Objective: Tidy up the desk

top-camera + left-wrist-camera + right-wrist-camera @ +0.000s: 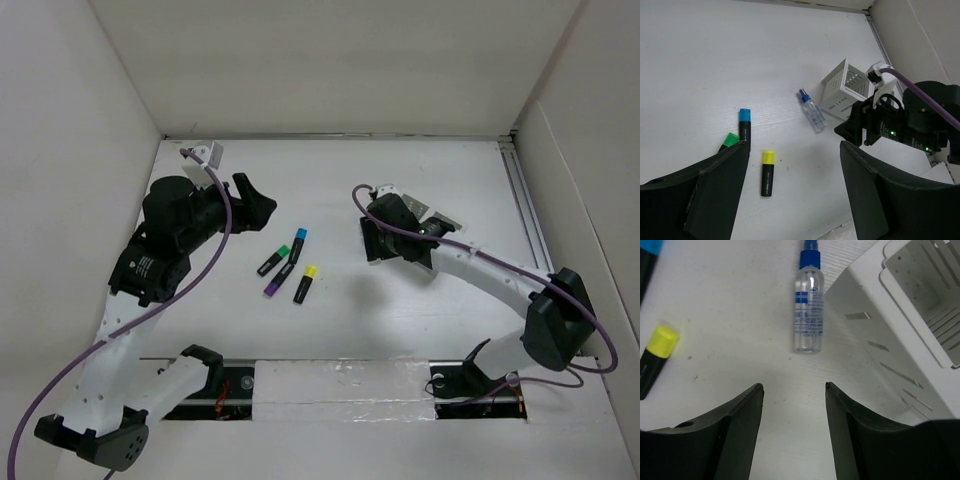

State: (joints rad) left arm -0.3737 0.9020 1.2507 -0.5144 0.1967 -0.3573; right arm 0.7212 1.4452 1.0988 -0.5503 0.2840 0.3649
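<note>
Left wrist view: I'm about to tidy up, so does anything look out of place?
Yes. The spray bottle lies flat on its side beside the white box, and the blue-capped marker and yellow-capped marker lie loose on the desk.

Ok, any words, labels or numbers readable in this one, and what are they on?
No text can be read in any view.
On the spray bottle: blue print on its label, too blurred to read.
On the left arm's round black joint: small white marks, too small to read.
</note>
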